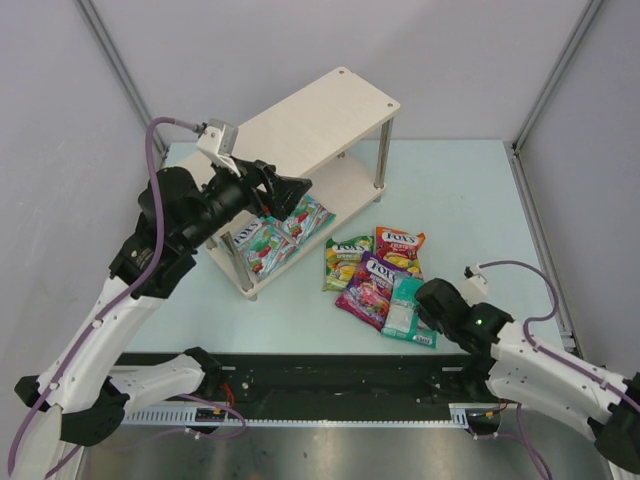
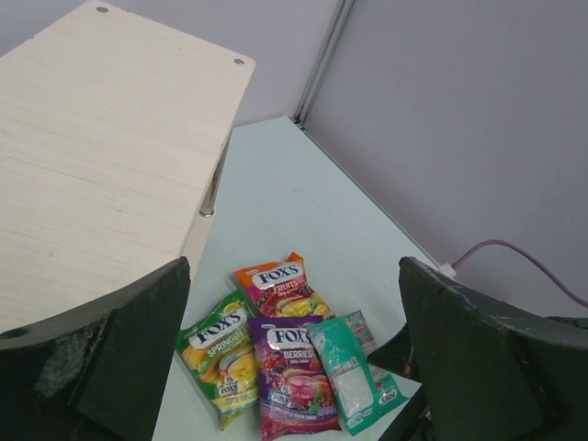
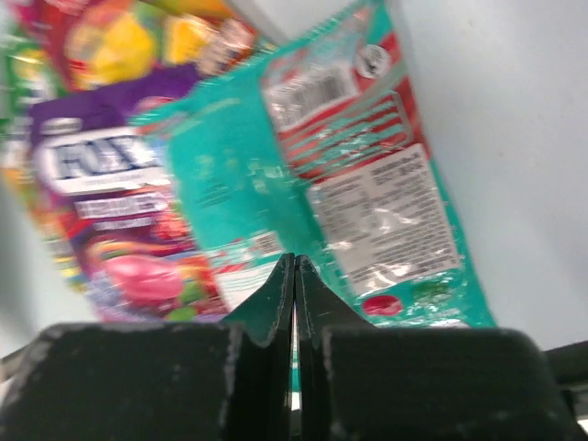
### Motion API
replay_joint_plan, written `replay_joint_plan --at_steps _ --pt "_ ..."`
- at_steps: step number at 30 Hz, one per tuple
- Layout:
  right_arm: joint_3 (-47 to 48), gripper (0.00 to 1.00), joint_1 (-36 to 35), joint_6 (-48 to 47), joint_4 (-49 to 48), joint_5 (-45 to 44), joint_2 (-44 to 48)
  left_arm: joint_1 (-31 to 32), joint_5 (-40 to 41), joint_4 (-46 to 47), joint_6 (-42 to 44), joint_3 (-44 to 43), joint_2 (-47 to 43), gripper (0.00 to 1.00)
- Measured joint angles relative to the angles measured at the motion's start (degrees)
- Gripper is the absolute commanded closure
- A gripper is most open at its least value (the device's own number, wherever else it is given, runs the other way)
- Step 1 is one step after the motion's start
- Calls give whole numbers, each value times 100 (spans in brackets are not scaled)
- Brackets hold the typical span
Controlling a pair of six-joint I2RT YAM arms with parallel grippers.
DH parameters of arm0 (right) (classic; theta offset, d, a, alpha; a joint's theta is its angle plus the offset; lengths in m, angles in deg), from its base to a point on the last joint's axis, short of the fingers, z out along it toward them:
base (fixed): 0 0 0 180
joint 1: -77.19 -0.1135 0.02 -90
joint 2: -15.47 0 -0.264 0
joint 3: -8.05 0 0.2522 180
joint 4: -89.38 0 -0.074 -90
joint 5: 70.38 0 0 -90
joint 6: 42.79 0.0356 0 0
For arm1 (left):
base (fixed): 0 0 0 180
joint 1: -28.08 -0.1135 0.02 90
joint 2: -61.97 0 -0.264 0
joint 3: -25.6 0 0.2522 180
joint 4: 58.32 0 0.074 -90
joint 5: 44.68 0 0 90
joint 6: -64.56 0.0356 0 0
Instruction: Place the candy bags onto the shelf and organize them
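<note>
Four candy bags lie bunched on the table: green-yellow point(image 1: 342, 262), red-orange point(image 1: 400, 247), purple point(image 1: 368, 290) and a teal one point(image 1: 404, 303) lying back side up. My right gripper point(image 3: 295, 262) is shut and empty, its fingers just over the teal bag point(image 3: 367, 184). Other bags point(image 1: 265, 245) stand on the lower board of the pale wood shelf point(image 1: 310, 120). My left gripper point(image 1: 285, 195) hangs open and holds nothing beside the shelf's near end, above its lower board.
The shelf's top board point(image 2: 92, 138) is bare. Grey walls and metal frame posts point(image 1: 540, 90) close in the table on three sides. A purple cable point(image 1: 520, 265) trails by the right arm.
</note>
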Motion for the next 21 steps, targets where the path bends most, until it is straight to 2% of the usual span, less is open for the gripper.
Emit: replay_joint_plan --at_steps 6,7,8,11,12,17,21 --pt "-20 100 66 -496 -155 -138 1777 0 -13 44 2 44 0 0" --pt "-17 95 122 -621 -236 -133 2065 0 -17 48 0 57 0 0" --pt "-17 71 184 -715 -308 -133 2253 0 -20 68 0 81 0 0" --pt "48 42 616 -1071 -417 22 2380 0 -50 98 -4 157 0 0" --pt "72 39 772 -1137 -411 96 2273 -2 -66 111 -7 181 0 0" --pt "127 37 1565 -1591 -367 887 879 0 -149 140 -42 234 0 0" --pt "68 40 1646 -1941 -608 1473 103 0 -153 168 -48 234 0 0"
